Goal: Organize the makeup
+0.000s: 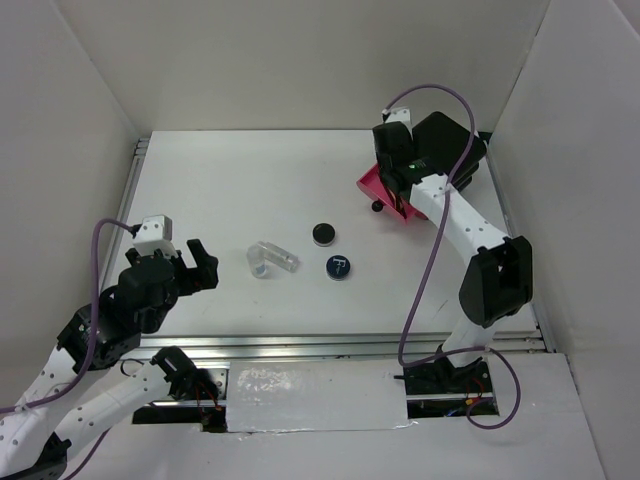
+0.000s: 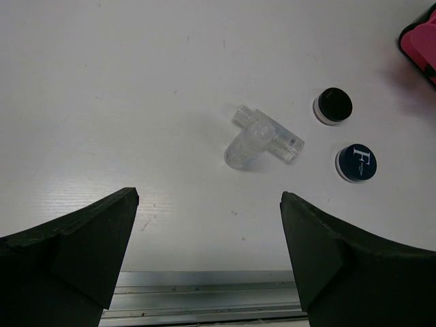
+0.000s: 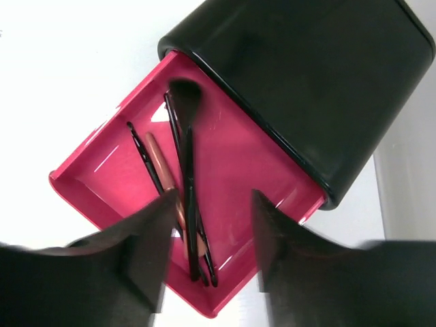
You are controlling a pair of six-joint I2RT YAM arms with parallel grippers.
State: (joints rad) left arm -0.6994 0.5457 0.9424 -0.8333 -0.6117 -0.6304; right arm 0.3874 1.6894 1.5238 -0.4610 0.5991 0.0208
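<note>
On the table lie a black round compact (image 1: 322, 234) (image 2: 334, 105), a dark-blue compact with a white mark (image 1: 339, 267) (image 2: 356, 163), and a clear vial and tube (image 1: 270, 259) (image 2: 262, 139) lying together. My left gripper (image 1: 200, 265) (image 2: 210, 197) hovers open to the left of them, nothing between its fingers. A pink drawer (image 1: 372, 186) (image 3: 252, 150) stands pulled out of the black box (image 1: 450, 145) (image 3: 306, 75). In it lie black brushes (image 3: 187, 170), a thin black pencil (image 3: 145, 155) and an orange-tipped stick (image 3: 160, 160). My right gripper (image 1: 396, 188) (image 3: 212, 197) hangs over the drawer, jaws apart and empty.
White walls close in the table on three sides. Aluminium rails run along the near edge (image 1: 300, 345) (image 2: 204, 300) and the left edge (image 1: 135, 170). A small black knob (image 1: 377, 207) shows at the drawer's front.
</note>
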